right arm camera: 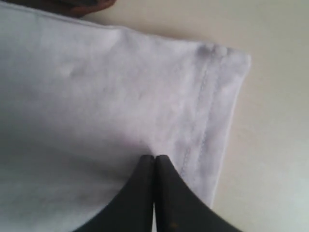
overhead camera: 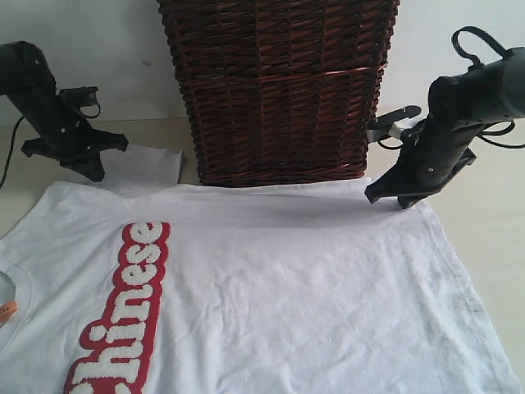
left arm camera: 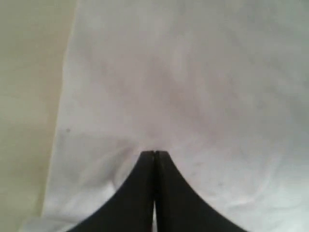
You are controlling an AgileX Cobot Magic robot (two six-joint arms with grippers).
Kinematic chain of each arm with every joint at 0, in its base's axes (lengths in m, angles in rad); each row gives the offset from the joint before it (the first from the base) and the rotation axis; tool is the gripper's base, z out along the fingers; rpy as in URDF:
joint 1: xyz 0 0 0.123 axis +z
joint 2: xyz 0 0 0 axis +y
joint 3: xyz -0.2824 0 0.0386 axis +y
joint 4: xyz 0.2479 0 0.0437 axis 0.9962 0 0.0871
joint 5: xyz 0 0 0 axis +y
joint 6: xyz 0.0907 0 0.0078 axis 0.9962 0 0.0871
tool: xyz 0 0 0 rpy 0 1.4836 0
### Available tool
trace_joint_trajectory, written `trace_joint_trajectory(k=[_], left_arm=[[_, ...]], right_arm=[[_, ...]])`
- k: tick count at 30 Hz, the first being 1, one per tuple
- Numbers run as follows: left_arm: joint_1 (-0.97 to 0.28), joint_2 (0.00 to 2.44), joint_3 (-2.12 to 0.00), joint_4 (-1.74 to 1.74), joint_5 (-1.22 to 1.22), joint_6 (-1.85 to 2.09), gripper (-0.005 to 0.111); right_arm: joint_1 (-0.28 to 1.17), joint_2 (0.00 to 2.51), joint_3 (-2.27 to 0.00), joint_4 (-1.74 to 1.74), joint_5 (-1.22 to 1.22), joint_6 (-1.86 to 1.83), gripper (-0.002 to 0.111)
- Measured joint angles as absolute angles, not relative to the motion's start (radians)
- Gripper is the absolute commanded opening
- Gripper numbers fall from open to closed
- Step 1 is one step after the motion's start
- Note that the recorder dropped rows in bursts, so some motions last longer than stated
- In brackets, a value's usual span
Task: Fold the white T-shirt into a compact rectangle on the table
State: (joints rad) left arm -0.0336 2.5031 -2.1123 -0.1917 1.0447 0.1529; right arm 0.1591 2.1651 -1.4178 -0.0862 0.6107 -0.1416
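Observation:
The white T-shirt [overhead camera: 287, 279] lies spread flat on the table [overhead camera: 484, 230], its red-outlined "Chinese" lettering [overhead camera: 131, 312] near the left and an orange tag [overhead camera: 6, 310] at the collar. My left gripper [overhead camera: 94, 171] is down on the far sleeve, jaws shut with the tips sunk in the cloth [left arm camera: 193, 72]; small creases run to the left gripper [left arm camera: 154, 152]. My right gripper [overhead camera: 385, 197] sits at the far right hem corner. In its wrist view the right gripper [right arm camera: 155, 156] is shut on the fabric [right arm camera: 96, 87] just inside the stitched hem.
A tall dark brown wicker basket [overhead camera: 279, 90] stands at the back between the two arms, touching the shirt's far edge; its base shows as the basket [right arm camera: 77, 5]. Bare cream tabletop [left arm camera: 29, 96] lies beside the sleeve, and bare tabletop [right arm camera: 275, 121] lies past the hem.

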Motion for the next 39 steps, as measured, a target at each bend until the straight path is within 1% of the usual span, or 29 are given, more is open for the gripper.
trace_joint_trajectory(k=[6,9,12,18,23,26,29,31,32,34,36,37,39], left_arm=[[-0.037,2.372,-2.112,-0.214,1.133,0.278,0.000],[-0.037,2.284,-2.112,-0.211,1.193,0.353,0.000],[-0.041,2.186,-2.088,-0.207,1.200,0.424,0.000],[-0.086,1.911,-1.828,-0.183,1.208,0.572,0.000],[-0.102,1.680,-1.553,-0.080,1.218,0.610,0.000],[-0.102,1.534,-1.357,-0.020,1.218,0.732,0.001],[-0.102,1.414,-1.165,0.012,1.221,0.924,0.012],[-0.102,1.349,-1.032,0.043,1.199,1.036,0.027],[-0.102,1.329,-0.980,0.061,1.164,1.064,0.039],[-0.102,1.294,-0.862,0.111,1.057,1.102,0.067],[-0.102,1.279,-0.771,0.153,0.939,1.116,0.100],[-0.102,1.277,-0.726,0.168,0.866,1.121,0.105],[-0.102,1.277,-0.650,0.178,0.722,1.125,0.105]], right_arm=[[0.157,2.049,-1.416,0.105,0.619,-0.373,0.000],[0.157,1.975,-1.416,0.136,0.616,-0.403,0.000],[0.157,1.922,-1.416,0.146,0.625,-0.412,0.000],[0.157,1.864,-1.416,0.226,0.663,-0.426,0.000],[0.157,1.846,-1.405,0.402,0.704,-0.539,0.000],[0.159,1.831,-1.370,0.483,0.705,-0.601,0.000],[0.159,1.815,-1.331,0.509,0.693,-0.619,0.000],[0.159,1.803,-1.307,0.524,0.683,-0.625,0.000],[0.159,1.799,-1.302,0.531,0.679,-0.627,0.000],[0.159,1.794,-1.296,0.538,0.676,-0.633,0.000],[0.159,1.790,-1.296,0.543,0.674,-0.634,0.000],[0.159,1.788,-1.296,0.543,0.674,-0.634,0.000],[0.159,1.786,-1.296,0.547,0.672,-0.636,0.000]])
